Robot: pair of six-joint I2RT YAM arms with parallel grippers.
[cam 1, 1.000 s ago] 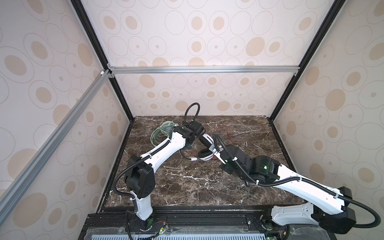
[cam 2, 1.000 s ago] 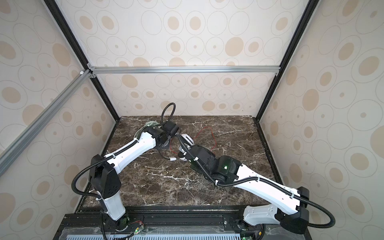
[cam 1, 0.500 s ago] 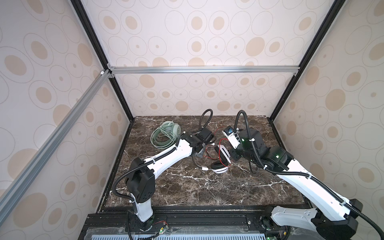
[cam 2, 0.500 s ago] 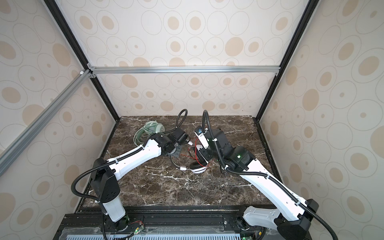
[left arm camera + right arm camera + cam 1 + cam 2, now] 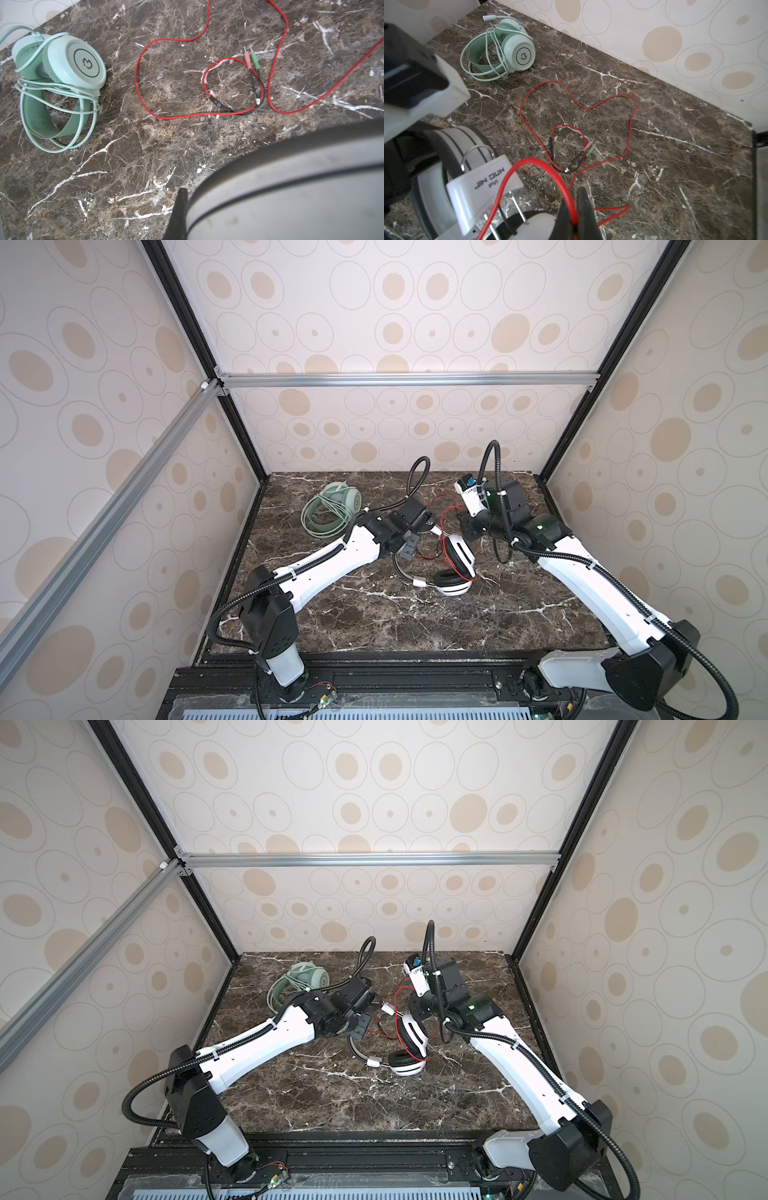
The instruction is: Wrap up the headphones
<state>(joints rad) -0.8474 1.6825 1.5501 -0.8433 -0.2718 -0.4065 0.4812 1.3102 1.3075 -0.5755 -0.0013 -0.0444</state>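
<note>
Top views both show the green headphones [image 5: 332, 510] at the back left of the table [image 5: 374, 626], their cable coiled round them. The white headphones [image 5: 455, 572] are near the middle, one cup down and one raised. The left gripper [image 5: 406, 551] is clamped on the white headphones at the headband, and the right gripper [image 5: 464, 531] sits just beside the raised cup.

Left wrist view: most of the red cable [image 5: 166, 116] lies loose on the marble, with the plugs [image 5: 251, 60] at its end.

Right wrist view: the jaws are pinched together on the red cable.

The wrap should go best if the left gripper holds firm. The right can then draw each loop snug round the band, feeding slack without snagging the plugs.
</note>
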